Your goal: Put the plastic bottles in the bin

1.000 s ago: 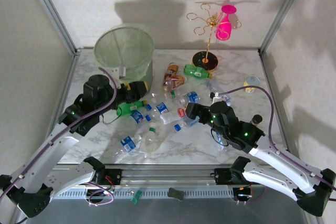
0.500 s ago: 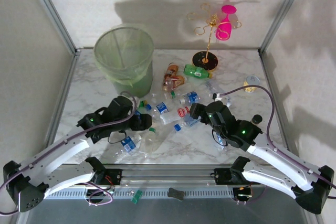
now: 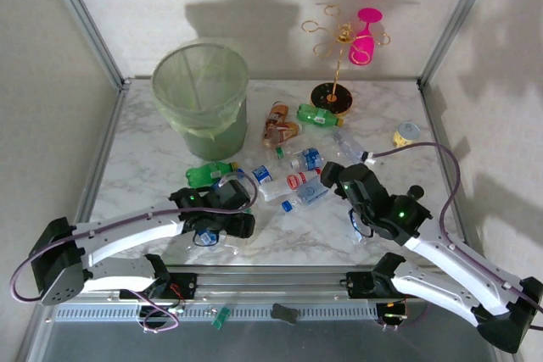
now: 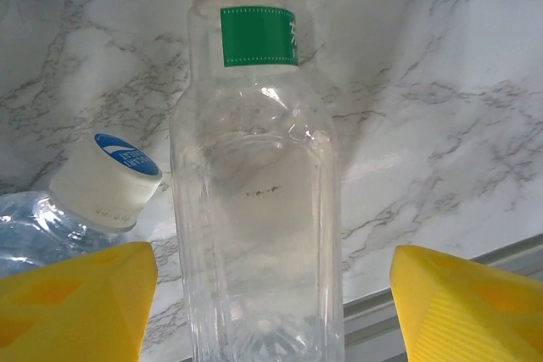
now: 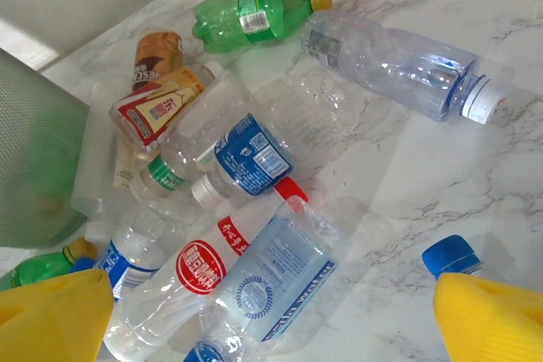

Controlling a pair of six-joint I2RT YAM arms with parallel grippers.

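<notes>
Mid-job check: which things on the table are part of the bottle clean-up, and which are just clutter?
Part of the job: bin; green bottle beside the bin; far green bottle; clear green-labelled bottle; red-labelled bottle; blue-labelled bottle.
Just lying about: gold rack; pink glass hanging on it; small yellow object.

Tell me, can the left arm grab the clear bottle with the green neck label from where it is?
Probably yes: the clear bottle lies on the table inside the open left gripper, with nothing over it. The white-capped bottle beside one finger might get nudged.
</notes>
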